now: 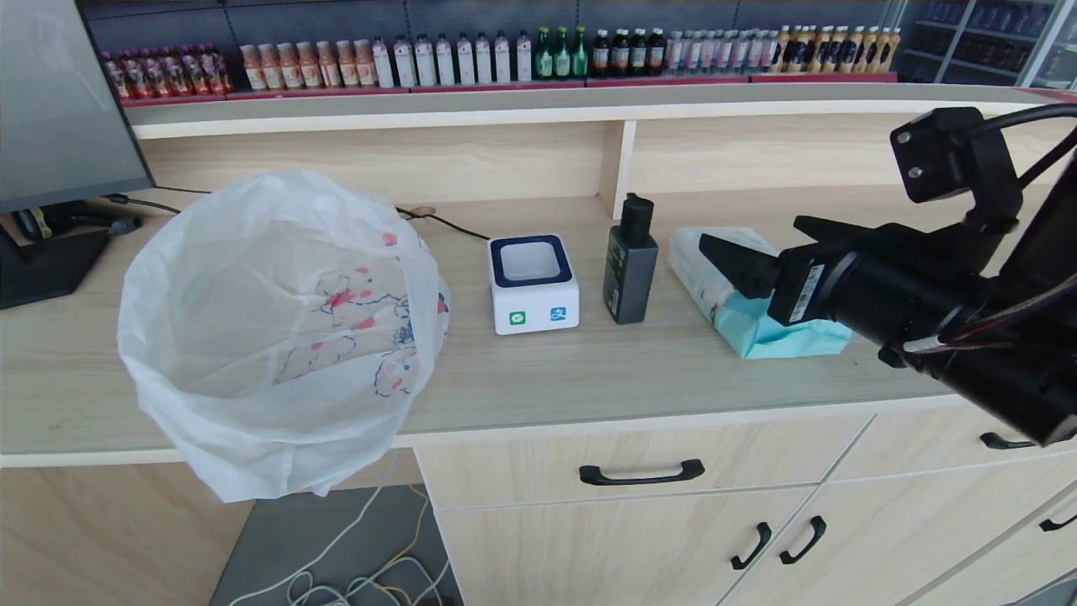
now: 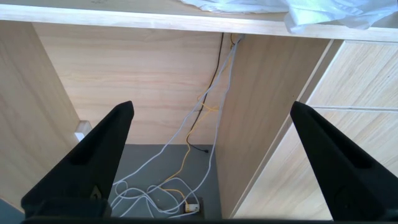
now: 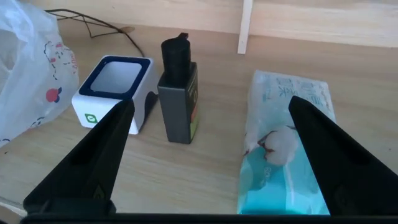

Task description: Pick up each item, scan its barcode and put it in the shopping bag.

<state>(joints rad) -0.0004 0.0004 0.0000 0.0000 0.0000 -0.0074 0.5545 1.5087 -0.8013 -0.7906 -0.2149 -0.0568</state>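
A white shopping bag with cartoon prints stands open at the counter's left front edge. A white barcode scanner box sits mid-counter, with a dark grey pump bottle upright just right of it. A teal and white tissue pack lies farther right. My right gripper hovers open above the tissue pack, nothing between its fingers. From the right wrist I see the scanner, the bottle and the tissue pack. My left gripper is open below the counter edge, beneath the bag.
A monitor on a black stand sits at the counter's far left. A wooden divider and raised shelf back the counter, with bottle racks behind. Drawers with black handles lie below; loose cables trail on the floor.
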